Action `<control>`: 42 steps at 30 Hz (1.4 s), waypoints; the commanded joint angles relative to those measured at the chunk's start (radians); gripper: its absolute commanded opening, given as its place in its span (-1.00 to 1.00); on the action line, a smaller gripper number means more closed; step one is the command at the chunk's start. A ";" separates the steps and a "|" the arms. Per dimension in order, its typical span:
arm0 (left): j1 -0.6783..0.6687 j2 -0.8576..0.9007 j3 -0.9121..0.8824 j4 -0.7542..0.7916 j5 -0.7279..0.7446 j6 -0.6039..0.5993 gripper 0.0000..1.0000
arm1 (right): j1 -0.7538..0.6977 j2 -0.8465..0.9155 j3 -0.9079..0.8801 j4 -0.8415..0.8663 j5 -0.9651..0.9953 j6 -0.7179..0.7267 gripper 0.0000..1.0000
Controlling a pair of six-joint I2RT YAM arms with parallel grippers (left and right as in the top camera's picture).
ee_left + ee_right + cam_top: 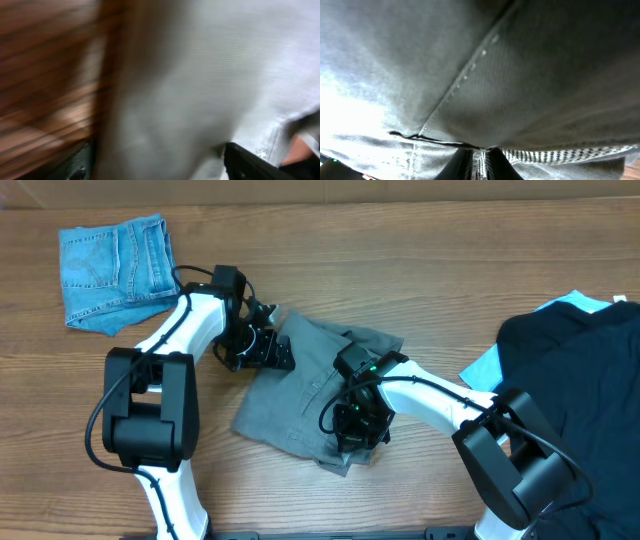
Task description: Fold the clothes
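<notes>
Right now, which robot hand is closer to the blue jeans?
Left. The left gripper sits by the grey garment, right of and below the blue jeans; the right gripper is farther, at that garment's lower-right end.

From overhead the light is even and bright, everything sharp, with soft shadows just below the grey trousers [300, 395]. My left wrist view smears the trousers with heavy motion blur. My right wrist view shows them dim, with paler glare at left.
</notes>
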 commanded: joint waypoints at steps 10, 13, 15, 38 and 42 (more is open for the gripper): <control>0.003 0.086 0.010 -0.076 0.177 0.233 -0.92 | -0.023 -0.012 0.068 -0.088 0.008 -0.108 -0.79; 0.049 0.066 0.126 -0.160 0.178 0.194 -0.92 | -0.076 -0.074 0.170 -0.214 0.015 -0.182 -0.81; 0.108 0.052 0.249 -0.221 0.178 0.141 -0.92 | -0.123 -0.130 0.239 -0.281 0.019 -0.189 -0.81; 0.731 0.090 0.640 0.298 0.087 -0.347 1.00 | -0.225 -0.281 0.310 -0.324 0.018 -0.154 -0.80; 0.760 0.088 0.641 0.207 -0.058 -0.334 1.00 | -0.225 -0.281 0.310 -0.317 0.018 -0.154 -0.80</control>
